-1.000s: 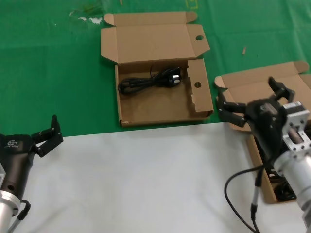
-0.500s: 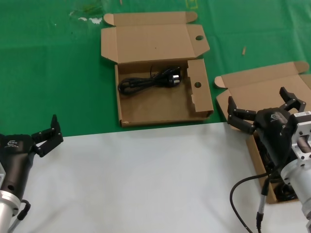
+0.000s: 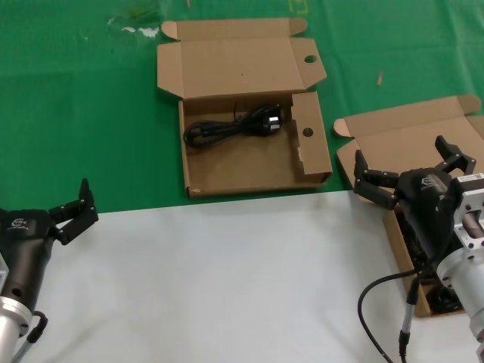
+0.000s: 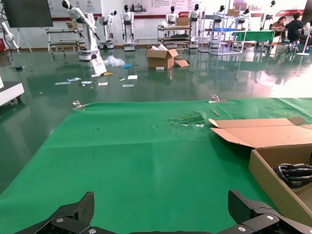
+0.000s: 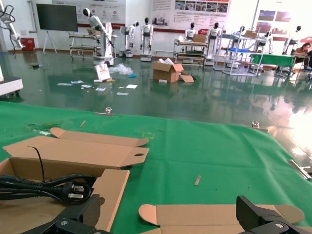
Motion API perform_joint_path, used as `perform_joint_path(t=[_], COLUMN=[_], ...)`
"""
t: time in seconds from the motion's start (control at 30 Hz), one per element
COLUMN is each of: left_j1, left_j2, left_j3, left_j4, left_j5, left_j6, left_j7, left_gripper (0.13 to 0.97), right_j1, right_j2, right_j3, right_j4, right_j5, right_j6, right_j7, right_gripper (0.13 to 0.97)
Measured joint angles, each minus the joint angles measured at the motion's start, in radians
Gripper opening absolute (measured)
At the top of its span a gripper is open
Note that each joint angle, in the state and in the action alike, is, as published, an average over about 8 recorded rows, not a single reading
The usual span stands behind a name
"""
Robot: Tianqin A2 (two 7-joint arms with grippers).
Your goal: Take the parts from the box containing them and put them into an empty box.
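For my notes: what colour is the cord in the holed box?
Black; the power cord shows best in the head view.

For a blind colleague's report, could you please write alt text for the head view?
A black power cord lies coiled in an open cardboard box with holed flaps on a green mat. At the right, the open right gripper hovers over a second open box, and the open left gripper waits low at the left above a white surface.
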Motion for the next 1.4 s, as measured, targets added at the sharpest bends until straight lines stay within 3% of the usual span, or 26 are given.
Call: perform_joint_path(t=[1.4], left_j1=[0.0], left_j2=[0.0], left_j3=[0.0], left_j4=[0.0], left_j5=[0.0], left_j6=[0.0], left_j7=[0.0], left_gripper=[0.966], right_j1=[0.0], right_j2=[0.0], right_j3=[0.0], right_j4=[0.0], right_j5=[0.0], right_j6=[0.0], right_j7=[0.0], right_gripper=[0.966])
